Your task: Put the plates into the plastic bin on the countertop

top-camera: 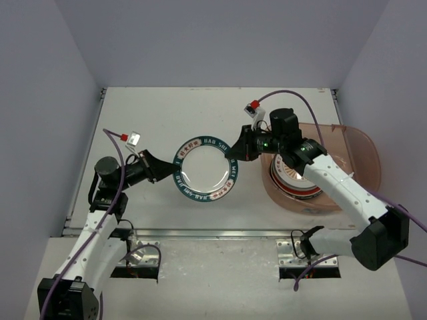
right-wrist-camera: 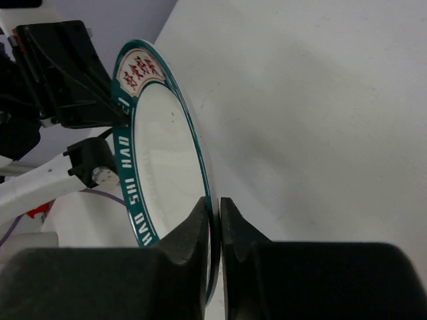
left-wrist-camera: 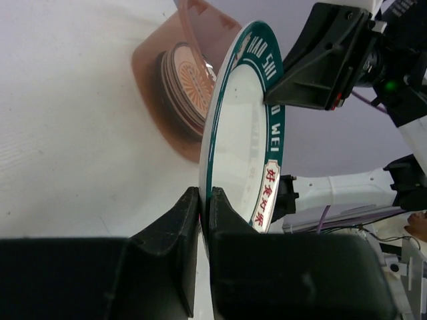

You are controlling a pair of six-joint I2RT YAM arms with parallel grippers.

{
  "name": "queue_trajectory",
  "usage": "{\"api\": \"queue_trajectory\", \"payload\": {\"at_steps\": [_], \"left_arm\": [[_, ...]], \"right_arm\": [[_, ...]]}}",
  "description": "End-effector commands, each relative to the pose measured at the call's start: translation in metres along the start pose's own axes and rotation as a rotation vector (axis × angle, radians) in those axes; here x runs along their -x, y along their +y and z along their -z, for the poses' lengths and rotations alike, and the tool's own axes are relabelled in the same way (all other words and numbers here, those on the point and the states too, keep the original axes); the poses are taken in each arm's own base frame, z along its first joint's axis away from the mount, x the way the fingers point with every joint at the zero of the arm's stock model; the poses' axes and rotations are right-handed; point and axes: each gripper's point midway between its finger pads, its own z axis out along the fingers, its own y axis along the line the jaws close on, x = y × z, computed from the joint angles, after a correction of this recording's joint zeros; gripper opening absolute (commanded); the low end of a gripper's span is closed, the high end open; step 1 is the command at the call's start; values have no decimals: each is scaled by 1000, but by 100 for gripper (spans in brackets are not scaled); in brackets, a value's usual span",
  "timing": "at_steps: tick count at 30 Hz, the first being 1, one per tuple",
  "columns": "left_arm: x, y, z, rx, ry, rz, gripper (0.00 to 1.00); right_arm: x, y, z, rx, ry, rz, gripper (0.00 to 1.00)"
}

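Note:
A white plate with a teal lettered rim (top-camera: pixel 203 168) is held over the countertop (top-camera: pixel 167 113) between both grippers. My left gripper (top-camera: pixel 172 172) is shut on its left rim; in the left wrist view the fingertips (left-wrist-camera: pixel 205 193) pinch the plate (left-wrist-camera: pixel 240 133) edge. My right gripper (top-camera: pixel 235 155) is shut on the opposite rim, its jaws (right-wrist-camera: pixel 213 203) closed on the plate (right-wrist-camera: pixel 167 153) edge. The brownish-pink plastic bin (top-camera: pixel 363 143) stands at the right, under the right arm. A stack of plates (top-camera: pixel 293 183) lies inside it, the top one orange-centred (left-wrist-camera: pixel 190 83).
The countertop's metal front edge (top-camera: pixel 200 233) runs along the near side, with both arm bases below it. Grey walls close in the left, back and right sides. The right arm's forearm (top-camera: pixel 340 183) crosses over the bin.

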Motion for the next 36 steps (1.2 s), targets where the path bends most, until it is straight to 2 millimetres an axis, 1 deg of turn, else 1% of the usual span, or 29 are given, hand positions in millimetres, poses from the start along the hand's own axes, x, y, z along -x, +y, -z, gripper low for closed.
{"api": "queue_trajectory", "payload": {"at_steps": [1, 2, 4, 5, 6, 8, 10, 11, 12, 13, 14, 15, 16, 17, 18, 19, 20, 21, 22, 23, 24, 25, 28, 30, 33, 34, 35, 36], "left_arm": [[16, -24, -1, -27, 10, -74, 23], [19, -24, -2, -19, 5, -77, 30], [29, -22, -4, 22, -24, -72, 58], [38, -23, -5, 42, -47, -93, 64], [44, -20, -5, 84, -53, -89, 68], [63, -18, -3, 175, -102, -100, 86], [78, -14, 3, 280, -144, -120, 100], [102, -4, 15, 421, -237, -178, 100], [124, 4, 34, 570, -319, -235, 100], [126, 6, 41, 619, -322, -236, 100], [135, 19, 60, 746, -369, -282, 100], [140, 30, 76, 849, -397, -318, 100], [139, 36, 83, 889, -394, -332, 100], [135, 42, 85, 911, -380, -348, 100], [126, 54, 86, 929, -345, -356, 100], [120, 58, 86, 920, -336, -366, 100], [118, 59, 84, 898, -349, -379, 100], [115, 62, 83, 885, -360, -383, 100], [112, 64, 83, 878, -361, -379, 100], [112, 61, 84, 877, -362, -378, 100], [114, 57, 86, 879, -364, -380, 100], [111, 62, 87, 887, -363, -376, 100], [106, 64, 80, 863, -341, -373, 100], [104, 68, 78, 868, -327, -366, 100], [99, 70, 71, 851, -292, -360, 100], [99, 70, 70, 848, -288, -360, 100], [98, 70, 70, 846, -287, -361, 100], [98, 69, 70, 843, -287, -363, 100]], "right_arm": [[8, 18, -2, 132, -49, -17, 0], [8, 20, -1, 143, -53, -23, 0], [8, 24, 3, 188, -57, -42, 0], [9, 21, 6, 181, -66, -65, 0], [12, 17, 11, 179, -83, -93, 0], [20, -2, 27, 132, -140, -148, 0], [26, -21, 45, 80, -199, -224, 0], [33, -39, 62, 17, -264, -264, 0], [39, -56, 81, -45, -330, -304, 0], [42, -66, 98, -90, -379, -330, 0], [51, -98, 133, -235, -498, -373, 0], [51, -119, 163, -358, -580, -408, 0], [45, -127, 179, -434, -614, -432, 0], [41, -140, 196, -520, -663, -465, 0], [35, -154, 215, -620, -716, -489, 0], [27, -168, 232, -703, -760, -520, 0], [18, -179, 248, -805, -806, -544, 0], [10, -185, 253, -844, -812, -565, 0], [0, -194, 264, -926, -833, -571, 0], [-8, -201, 273, -1000, -842, -567, 0], [-16, -207, 279, -1061, -841, -561, 0], [-21, -212, 280, -1086, -828, -563, 0], [-41, -225, 271, -1111, -753, -579, 0], [-47, -227, 265, -1094, -737, -566, 0], [-48, -226, 253, -1036, -719, -525, 0], [-50, -228, 249, -1024, -689, -521, 5], [-51, -230, 246, -1015, -662, -519, 14], [-52, -230, 243, -1004, -635, -518, 29]]}}
